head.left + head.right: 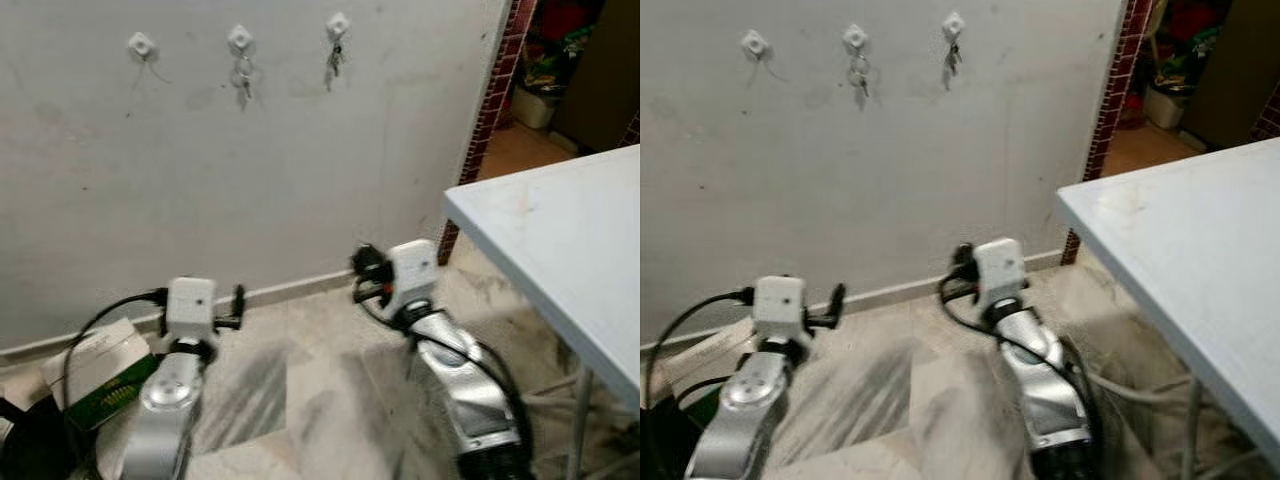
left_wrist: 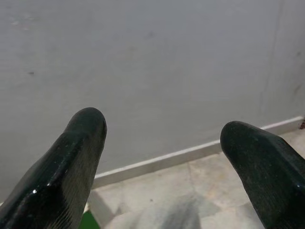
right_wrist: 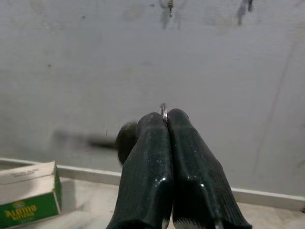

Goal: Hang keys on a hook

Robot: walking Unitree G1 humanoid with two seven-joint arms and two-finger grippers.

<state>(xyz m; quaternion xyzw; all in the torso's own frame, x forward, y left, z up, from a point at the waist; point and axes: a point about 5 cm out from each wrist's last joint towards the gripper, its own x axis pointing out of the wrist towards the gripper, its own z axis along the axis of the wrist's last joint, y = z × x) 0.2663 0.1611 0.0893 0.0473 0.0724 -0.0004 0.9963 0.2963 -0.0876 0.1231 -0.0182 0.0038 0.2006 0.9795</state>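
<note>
Three white hooks sit high on the grey wall. The left hook [image 1: 141, 44] looks bare. A bunch of keys [image 1: 243, 78] hangs from the middle hook [image 1: 240, 39], and another bunch of keys [image 1: 334, 60] hangs from the right hook [image 1: 338, 24]. My right gripper [image 3: 164, 117] is a little above table height, pointing at the wall, shut on a thin metal key ring [image 3: 164, 110] that pokes out between its fingertips. My left gripper [image 2: 162, 138] is held a little above table height, open, with nothing between its fingers.
A white table [image 1: 560, 250] fills the right side, its metal leg [image 1: 578, 430] near my right arm. A green and white box [image 1: 100, 375] lies on the tiled floor at the left. A brick pillar [image 1: 495, 100] ends the wall beside a doorway.
</note>
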